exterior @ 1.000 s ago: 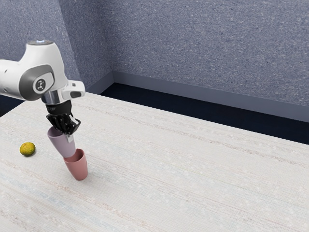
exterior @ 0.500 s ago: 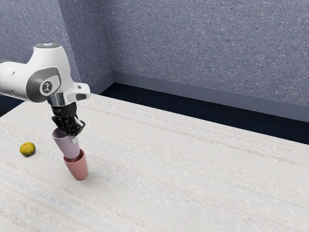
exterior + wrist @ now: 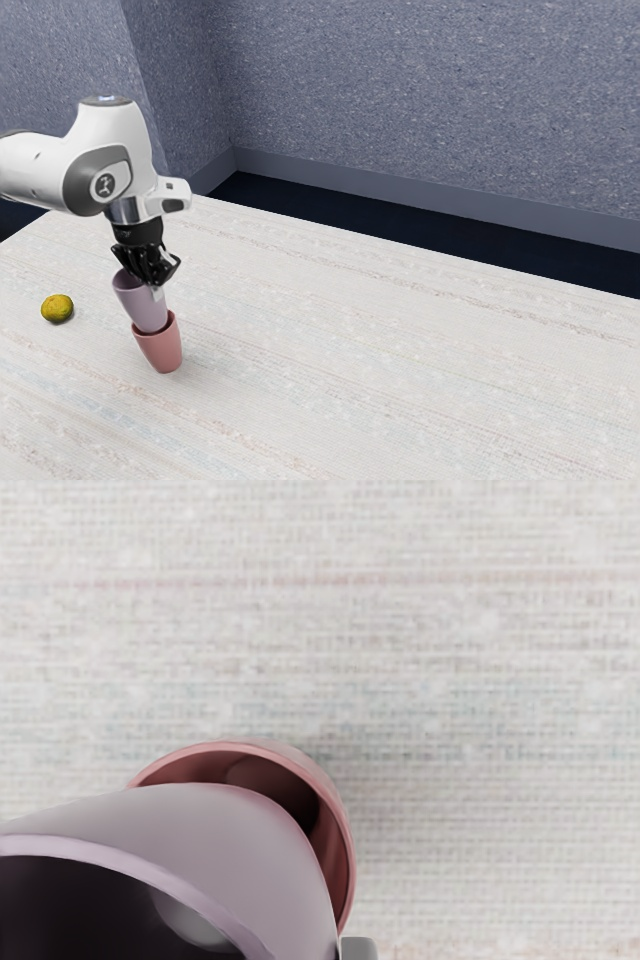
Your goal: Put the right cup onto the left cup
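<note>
Speckled blue-grey wall [image 3: 400,90] behind, pale tabletop [image 3: 400,380] in front. Towards the exterior view's left, yellow fruit [image 3: 57,308], well apart and unlikely to interfere. Next, lilac cup [image 3: 143,307], probably the one to be stacked: pinched by its wall in the tool [image 3: 151,287], held above the tabletop, mouth leaning to the exterior view's left. Just below and slightly rightward there, pink cup [image 3: 161,351], upright, with the lilac base at its mouth; seating depth impossible to tell. In the wrist view, dark crescent of pink opening beside the lilac wall, so likely off centre. Main risk: jamming against the pink rim from pressing down at this slant, then sliding or tipping the pink cup. Also possible: twisting within the one-sided pinch, or toppling from too early a release.
</note>
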You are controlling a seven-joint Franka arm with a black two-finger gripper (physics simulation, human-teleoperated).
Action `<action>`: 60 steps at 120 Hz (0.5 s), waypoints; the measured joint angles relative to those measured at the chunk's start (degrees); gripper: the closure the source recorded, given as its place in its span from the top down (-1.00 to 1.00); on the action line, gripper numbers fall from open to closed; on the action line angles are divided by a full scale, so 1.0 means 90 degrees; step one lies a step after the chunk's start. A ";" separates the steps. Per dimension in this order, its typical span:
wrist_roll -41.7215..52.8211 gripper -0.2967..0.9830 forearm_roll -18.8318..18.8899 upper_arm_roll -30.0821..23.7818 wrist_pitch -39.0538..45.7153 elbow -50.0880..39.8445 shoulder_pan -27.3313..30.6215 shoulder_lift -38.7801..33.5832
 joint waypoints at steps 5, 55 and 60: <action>0.0000 -0.69 -0.0001 0.0000 0.0019 0.0000 -0.0004 0.0020; 0.0011 -0.45 -0.0036 0.0000 0.0150 -0.0008 -0.0004 0.0202; 0.0020 -0.30 -0.0046 -0.0001 0.0153 -0.0009 -0.0003 0.0203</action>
